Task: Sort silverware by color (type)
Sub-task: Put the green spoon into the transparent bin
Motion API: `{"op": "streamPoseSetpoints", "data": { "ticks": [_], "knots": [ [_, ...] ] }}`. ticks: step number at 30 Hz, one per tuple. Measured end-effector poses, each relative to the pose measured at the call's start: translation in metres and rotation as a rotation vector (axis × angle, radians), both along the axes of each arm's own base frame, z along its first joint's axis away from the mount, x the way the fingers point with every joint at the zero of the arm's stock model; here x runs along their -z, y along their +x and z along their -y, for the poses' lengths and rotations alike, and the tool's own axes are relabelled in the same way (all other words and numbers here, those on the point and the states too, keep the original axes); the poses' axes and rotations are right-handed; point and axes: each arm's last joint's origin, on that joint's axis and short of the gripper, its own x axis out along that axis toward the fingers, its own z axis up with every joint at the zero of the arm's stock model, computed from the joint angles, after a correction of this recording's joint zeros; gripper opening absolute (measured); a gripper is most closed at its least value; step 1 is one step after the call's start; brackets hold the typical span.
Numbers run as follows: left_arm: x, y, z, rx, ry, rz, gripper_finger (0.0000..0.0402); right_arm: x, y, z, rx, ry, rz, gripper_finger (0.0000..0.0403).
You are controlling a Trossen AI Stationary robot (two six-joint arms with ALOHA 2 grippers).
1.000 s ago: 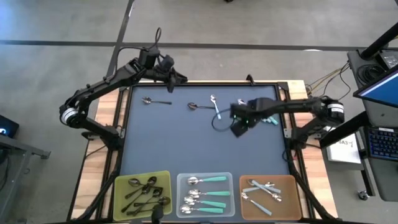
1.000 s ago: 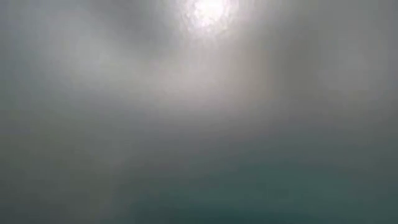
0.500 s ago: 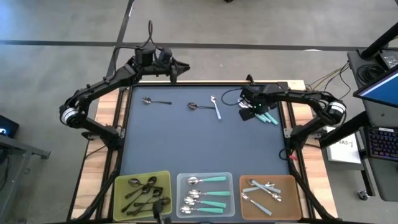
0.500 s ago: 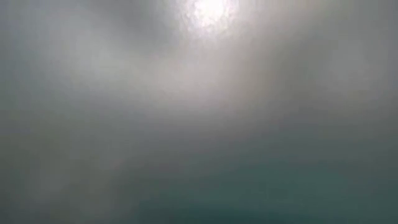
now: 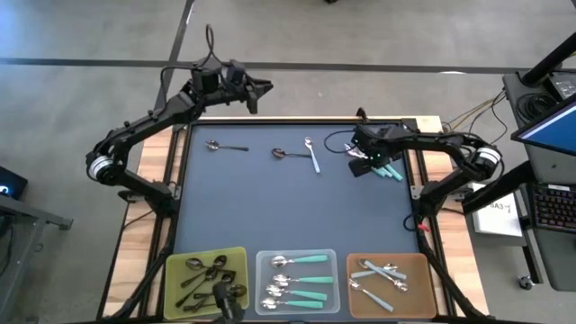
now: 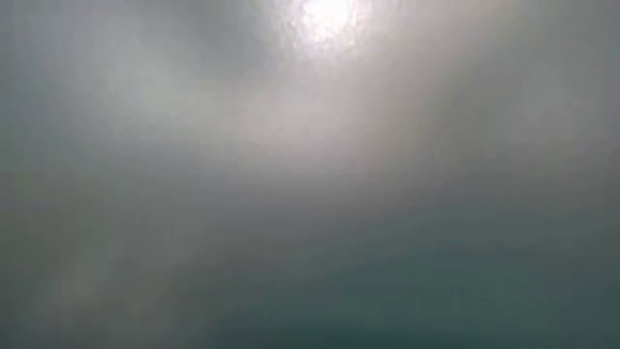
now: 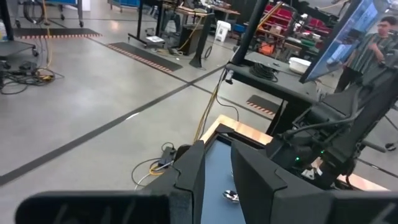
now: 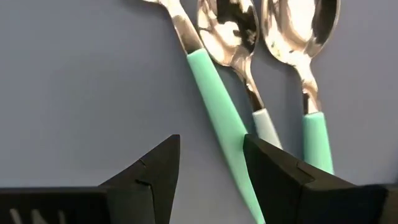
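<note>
Three spoons lie side by side on the dark mat (image 5: 288,198) at its far right: a long teal-handled one (image 8: 217,106), a light-blue-handled one (image 8: 263,123) and another teal one (image 8: 316,134). My right gripper (image 8: 211,168) (image 5: 363,162) hangs open just above them, pointing down; the long teal handle runs between its fingers, close to one. I cannot tell whether it touches. Two dark metal spoons (image 5: 221,145) (image 5: 286,154) and a light-blue spoon (image 5: 312,155) lie along the far side. My left gripper (image 5: 263,87) (image 7: 217,180) is raised beyond the far edge, narrowly open, holding nothing.
At the near edge stand three trays: a yellow-green one (image 5: 173,270) with dark spoons, a clear one (image 5: 263,270) with teal spoons, an orange one (image 5: 430,270) with light-blue spoons. The low view shows only grey blur. A person (image 7: 376,37) stands far off in the room.
My right gripper has swung from the middle of the mat toward its far right corner and sunk over the teal spoons. My left gripper has tipped upward to about level and risen a little at the far edge. No spoon has moved.
</note>
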Motion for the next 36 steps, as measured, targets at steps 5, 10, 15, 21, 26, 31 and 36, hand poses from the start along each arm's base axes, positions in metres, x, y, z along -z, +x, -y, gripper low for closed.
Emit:
{"op": "streamPoseSetpoints", "data": {
  "ticks": [5,10,15,21,26,31,36],
  "knots": [
    [0.000,-0.002,-0.002,-0.014,0.000,-0.001,0.0061,0.013,-0.002,-0.001,-0.040,0.014,-0.057,0.0171],
    [0.000,-0.002,-0.002,-0.014,-0.001,-0.001,0.0061,0.031,0.002,0.001,-0.061,0.070,-0.100,0.0151],
    [0.000,-0.002,-0.002,-0.016,-0.029,0.008,0.0061,0.042,0.003,0.001,-0.060,0.131,-0.110,0.0090],
    [0.013,-0.002,0.001,0.052,-0.078,-0.062,0.0061,0.025,0.008,0.004,-0.065,0.100,-0.061,0.0047],
    [0.048,0.003,-0.002,0.070,-0.143,-0.147,0.0061,-0.023,0.029,0.017,-0.076,-0.029,0.168,0.0047],
    [0.080,0.018,-0.010,0.134,-0.270,-0.060,0.0062,-0.083,0.056,0.032,-0.125,-0.236,0.514,0.0047],
    [0.090,0.043,-0.010,0.279,-0.304,0.071,0.0062,-0.137,0.082,0.039,-0.187,-0.413,0.754,0.0047]
  ]
}}
